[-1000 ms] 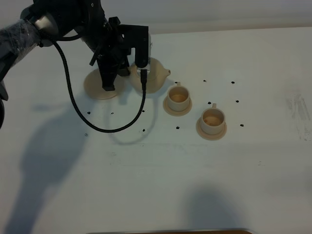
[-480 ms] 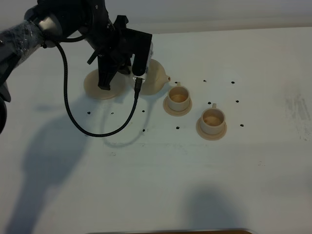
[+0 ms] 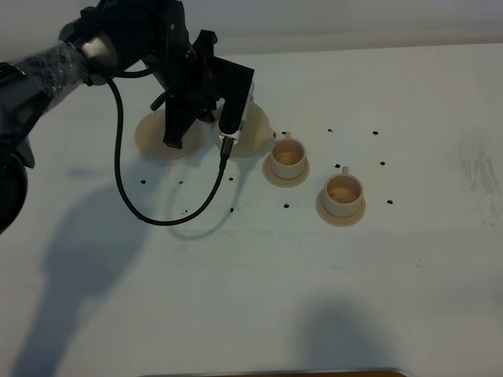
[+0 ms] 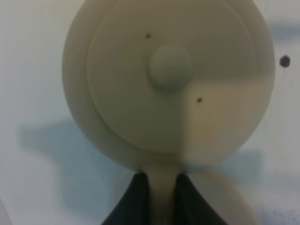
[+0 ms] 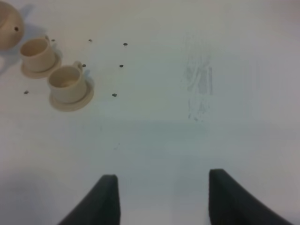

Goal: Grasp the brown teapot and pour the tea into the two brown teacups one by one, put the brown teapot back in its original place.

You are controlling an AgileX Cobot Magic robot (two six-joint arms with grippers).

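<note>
My left gripper is shut on the loop handle of the brown teapot and holds it just left of the nearer teacup, spout toward that cup. The left wrist view looks down on the teapot lid, with the handle pinched in my left gripper. The two brown teacups stand on their saucers with tan liquid inside. The original place, a wide round saucer, lies bare to the left, partly hidden by the arm. My right gripper is open and empty over bare table, far from both cups.
A black cable loops from the left arm down above the table and back up to the left gripper. Small black specks dot the white table around the cups. A scuffed patch marks the far right.
My left gripper has carried the teapot a little to the right, away from the wide saucer, bringing the spout closer to the nearer cup. The cups have not moved.
</note>
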